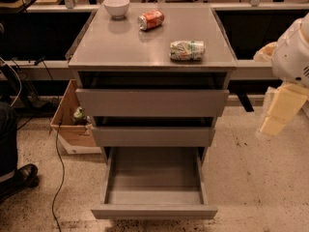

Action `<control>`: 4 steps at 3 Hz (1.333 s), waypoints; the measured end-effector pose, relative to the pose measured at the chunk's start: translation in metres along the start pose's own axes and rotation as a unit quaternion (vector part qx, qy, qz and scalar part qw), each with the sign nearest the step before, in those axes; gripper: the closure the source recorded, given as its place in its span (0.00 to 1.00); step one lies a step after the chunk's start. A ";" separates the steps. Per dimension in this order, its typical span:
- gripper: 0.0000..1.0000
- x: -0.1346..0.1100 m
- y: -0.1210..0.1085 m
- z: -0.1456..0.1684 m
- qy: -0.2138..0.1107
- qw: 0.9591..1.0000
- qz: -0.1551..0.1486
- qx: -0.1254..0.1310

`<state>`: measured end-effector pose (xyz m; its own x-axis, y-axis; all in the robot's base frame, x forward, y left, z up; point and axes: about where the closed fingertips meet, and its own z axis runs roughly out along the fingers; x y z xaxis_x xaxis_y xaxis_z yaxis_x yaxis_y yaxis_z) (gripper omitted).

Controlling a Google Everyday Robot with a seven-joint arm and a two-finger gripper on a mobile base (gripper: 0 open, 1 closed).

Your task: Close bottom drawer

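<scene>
The grey cabinet (154,47) stands in the middle of the camera view with three handleless drawers. The bottom drawer (154,211) is pulled far out; its low flat front faces me and its grey box interior (154,175) is bare. The middle drawer (153,136) and the top drawer (152,103) stick out a little. My gripper (281,111), with pale cream fingers under a white arm housing (293,52), hangs at the right edge, level with the top two drawers, well right of the cabinet and above the bottom drawer, touching nothing.
On the cabinet top are a white bowl (116,6), an orange can (151,19) on its side and a crushed green can (187,50). A cardboard box (72,129) sits at the left, with cables and a dark shoe (21,175). Desks run behind.
</scene>
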<state>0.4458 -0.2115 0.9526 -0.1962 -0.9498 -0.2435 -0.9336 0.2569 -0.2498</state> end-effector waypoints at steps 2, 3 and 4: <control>0.00 -0.006 -0.003 0.120 -0.082 0.996 -0.022 -0.023; 0.00 -0.006 -0.003 0.120 -0.082 0.996 -0.022 -0.023; 0.00 -0.003 0.000 0.135 -0.087 0.996 -0.018 -0.024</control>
<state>0.4868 -0.1847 0.8266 -0.1121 -0.9117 -0.3953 -0.9530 0.2113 -0.2171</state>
